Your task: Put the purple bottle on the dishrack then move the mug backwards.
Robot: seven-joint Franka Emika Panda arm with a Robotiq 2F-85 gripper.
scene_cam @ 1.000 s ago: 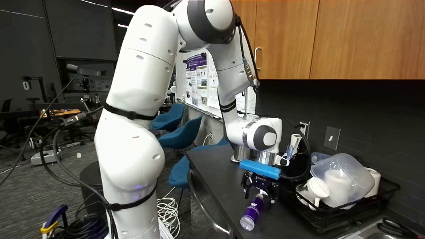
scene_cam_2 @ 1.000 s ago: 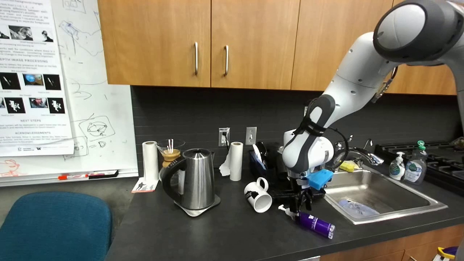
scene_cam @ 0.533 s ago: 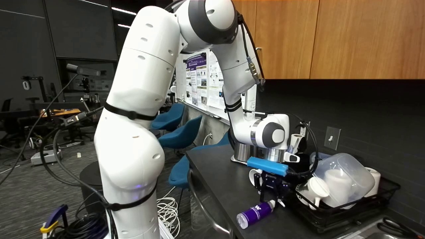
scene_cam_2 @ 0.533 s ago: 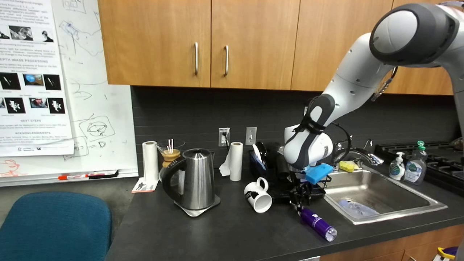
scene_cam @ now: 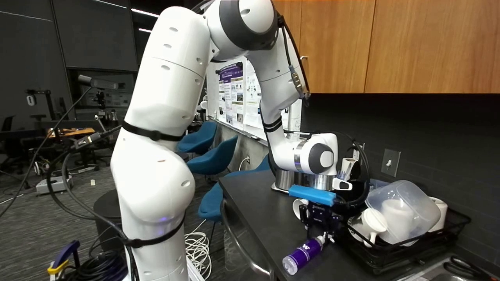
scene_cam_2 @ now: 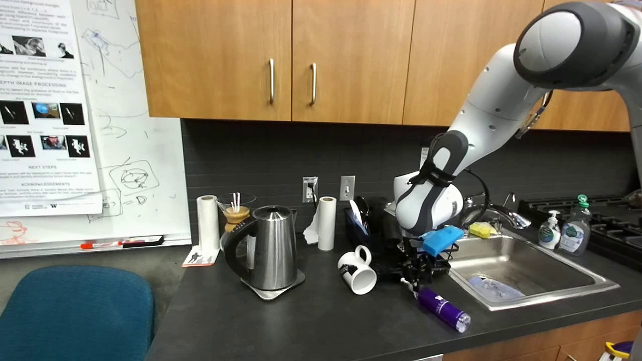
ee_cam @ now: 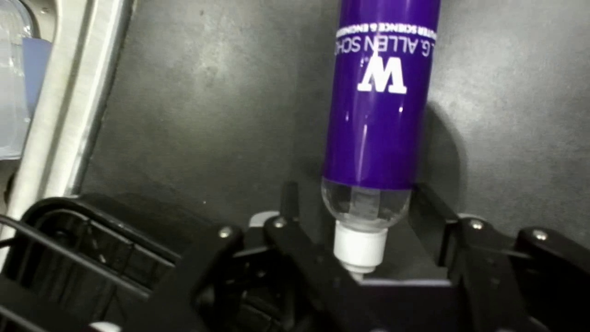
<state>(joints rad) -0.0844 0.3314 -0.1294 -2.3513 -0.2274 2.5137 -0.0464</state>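
The purple bottle (scene_cam: 302, 255) with a white pump top lies on its side on the dark counter, and it shows in both exterior views (scene_cam_2: 444, 308). In the wrist view the bottle (ee_cam: 380, 124) points its clear shoulder and white cap between the fingers. My gripper (ee_cam: 356, 198) is open around the neck end; a gap shows at the left finger, while the right finger is close to the bottle, and I cannot tell if it touches. The white mug (scene_cam_2: 357, 273) lies tipped beside the rack; the gripper partly covers the mug (scene_cam: 297, 208). The black dishrack (scene_cam: 381, 262) stands beside the gripper.
The rack holds white cups (scene_cam: 373, 222) and a clear plastic container (scene_cam: 410, 210). Its edge (ee_cam: 87, 203) is close to the gripper in the wrist view. A steel kettle (scene_cam_2: 273, 245), paper towel roll (scene_cam_2: 327, 223) and sink (scene_cam_2: 536, 265) are also on the counter.
The gripper has moved toward the dishrack and turned. The bottle has swung round on the counter and slid a little toward the sink. The mug now shows beside the gripper.
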